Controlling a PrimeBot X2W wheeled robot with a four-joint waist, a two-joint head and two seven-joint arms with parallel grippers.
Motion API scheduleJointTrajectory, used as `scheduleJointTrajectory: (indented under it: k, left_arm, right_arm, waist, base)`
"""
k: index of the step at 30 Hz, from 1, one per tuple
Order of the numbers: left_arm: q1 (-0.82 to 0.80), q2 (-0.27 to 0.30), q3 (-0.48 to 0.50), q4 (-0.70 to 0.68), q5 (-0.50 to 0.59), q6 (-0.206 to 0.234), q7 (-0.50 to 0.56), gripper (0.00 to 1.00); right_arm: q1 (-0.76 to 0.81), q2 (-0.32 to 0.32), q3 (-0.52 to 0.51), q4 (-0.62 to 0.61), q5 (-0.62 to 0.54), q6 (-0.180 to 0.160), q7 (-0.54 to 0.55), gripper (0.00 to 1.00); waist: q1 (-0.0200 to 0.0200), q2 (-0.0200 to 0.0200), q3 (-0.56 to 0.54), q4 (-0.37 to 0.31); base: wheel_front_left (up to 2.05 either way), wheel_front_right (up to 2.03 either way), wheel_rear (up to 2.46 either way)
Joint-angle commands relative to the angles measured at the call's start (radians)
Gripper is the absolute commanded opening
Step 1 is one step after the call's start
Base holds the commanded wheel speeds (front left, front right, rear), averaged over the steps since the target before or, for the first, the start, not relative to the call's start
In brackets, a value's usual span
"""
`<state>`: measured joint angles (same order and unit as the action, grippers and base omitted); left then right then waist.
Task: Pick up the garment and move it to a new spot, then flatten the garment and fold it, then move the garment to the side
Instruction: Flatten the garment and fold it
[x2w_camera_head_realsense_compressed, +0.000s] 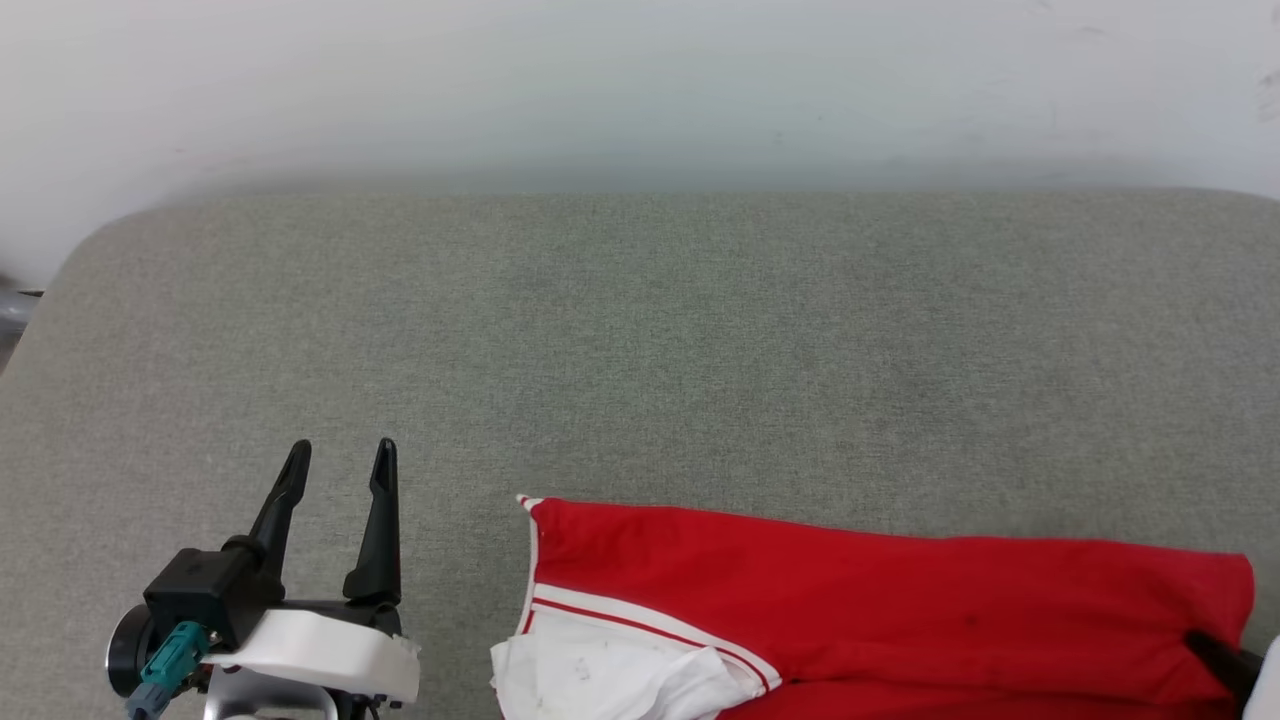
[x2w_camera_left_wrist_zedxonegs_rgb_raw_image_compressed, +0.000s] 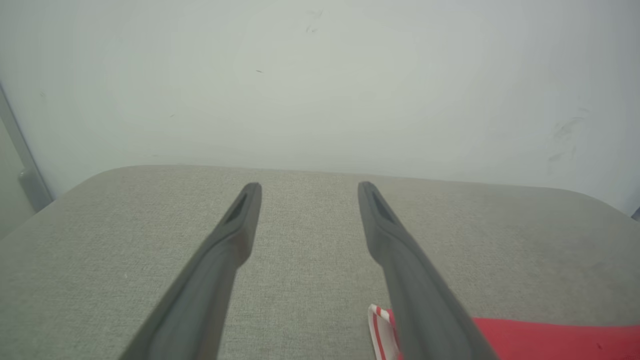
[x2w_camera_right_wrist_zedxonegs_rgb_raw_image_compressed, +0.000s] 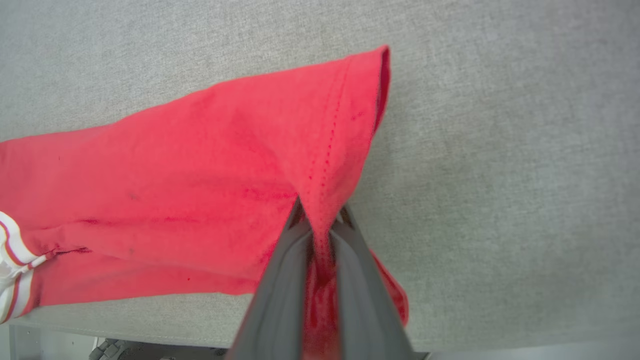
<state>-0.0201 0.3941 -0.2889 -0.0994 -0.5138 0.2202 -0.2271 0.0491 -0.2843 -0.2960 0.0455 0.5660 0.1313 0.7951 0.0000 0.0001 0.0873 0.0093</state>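
Lengthwise, the garment (x2w_camera_head_realsense_compressed: 880, 610) is laid along the near right of the grey padded surface (x2w_camera_head_realsense_compressed: 640, 350), its near part cut off by the frame. Its right end is pinched by the right gripper (x2w_camera_right_wrist_zedxonegs_rgb_raw_image_compressed: 320, 220), with red cloth bunched between the pressed fingers. The left gripper (x2w_camera_head_realsense_compressed: 342, 450) is held spread, just left of the garment's striped corner, which is partly hidden behind one finger.

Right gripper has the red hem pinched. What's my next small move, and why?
Probably raise the right gripper slightly: it is shut on a pinch of the garment at its hem, most of the cloth lies flat on the table, and the left gripper is open beside the garment, holding nothing.
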Motion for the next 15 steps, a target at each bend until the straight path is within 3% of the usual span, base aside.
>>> scheduleJointTrajectory:
  k: [1, 11, 15]
  left_arm:
    - [0.016, 0.004, -0.002, -0.004, 0.005, 0.005, 0.003, 1.0]
    - [0.009, 0.008, -0.01, -0.013, 0.014, 0.017, 0.006, 1.0]
    - [-0.001, 0.005, -0.017, -0.013, 0.016, 0.016, 0.01, 1.0]
  right_arm:
    - [-0.006, 0.007, -0.027, 0.005, 0.008, -0.001, 0.017, 0.0]
    - [-0.039, 0.214, -0.109, -0.005, 0.306, -0.001, 0.299, 0.0]
    - [-0.058, 0.234, -0.059, 0.014, 0.502, -0.001, 0.369, 0.0]
  waist:
    - [0.0, -0.0001, -0.004, -0.003]
    - [0.0, -0.0001, -0.007, 0.002]
    - [0.0, -0.0001, -0.001, 0.012]
  base:
    - [0.0, 0.0, 0.0]
    - [0.0, 0.0, 0.0]
    - [0.0, 0.0, 0.0]
